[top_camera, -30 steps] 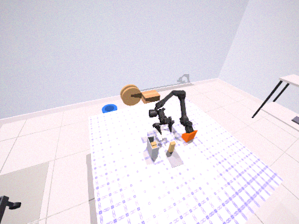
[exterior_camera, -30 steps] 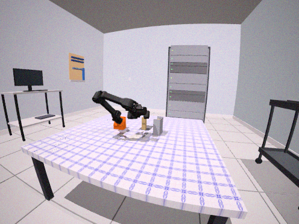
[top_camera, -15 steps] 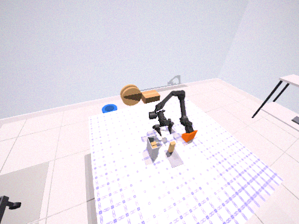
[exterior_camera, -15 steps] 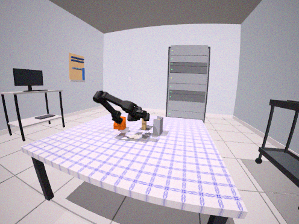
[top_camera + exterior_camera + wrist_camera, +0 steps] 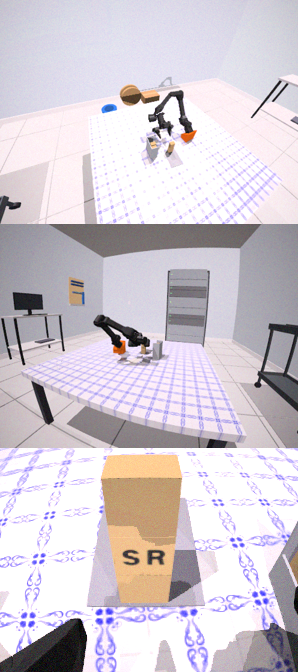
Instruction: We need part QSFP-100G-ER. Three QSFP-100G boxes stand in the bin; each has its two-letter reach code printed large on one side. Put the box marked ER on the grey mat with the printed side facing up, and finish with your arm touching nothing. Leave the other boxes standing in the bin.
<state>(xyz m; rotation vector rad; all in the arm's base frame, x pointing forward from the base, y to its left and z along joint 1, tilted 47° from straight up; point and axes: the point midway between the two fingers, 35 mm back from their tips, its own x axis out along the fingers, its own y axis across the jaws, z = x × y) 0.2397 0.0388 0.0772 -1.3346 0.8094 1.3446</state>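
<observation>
Tan carton marked SR (image 5: 171, 147) (image 5: 143, 348) (image 5: 142, 523), upright on the grey mat (image 5: 175, 161) (image 5: 100, 578). In the wrist view the printed side faces the camera, not upward, and the foot of the carton lies near the mat's six o'clock edge. The black parallel-jaw gripper (image 5: 164, 136) (image 5: 139, 342) (image 5: 194, 615) is spread wide, with nothing between its fingers; in the top view it lies at eleven o'clock from the carton.

The grey upright bin (image 5: 152, 153) (image 5: 157, 350) (image 5: 282, 573) stands at nine o'clock from the carton in the top view and enters the wrist view at three o'clock. Tan box tops (image 5: 153, 144) show inside it. No ER code is legible, so which box bears it cannot be told; the carton on the mat reads SR.

The black six-joint arm (image 5: 181, 105) (image 5: 120, 327) rises from an orange base (image 5: 188, 137) (image 5: 121, 350), at two o'clock from the carton in the top view. All stand on a table with a blue-patterned white top (image 5: 180, 192) (image 5: 135, 392) (image 5: 30, 538). In the exterior view, a server rack (image 5: 187, 278) occupies one o'clock and a monitor (image 5: 27, 301) ten o'clock.
</observation>
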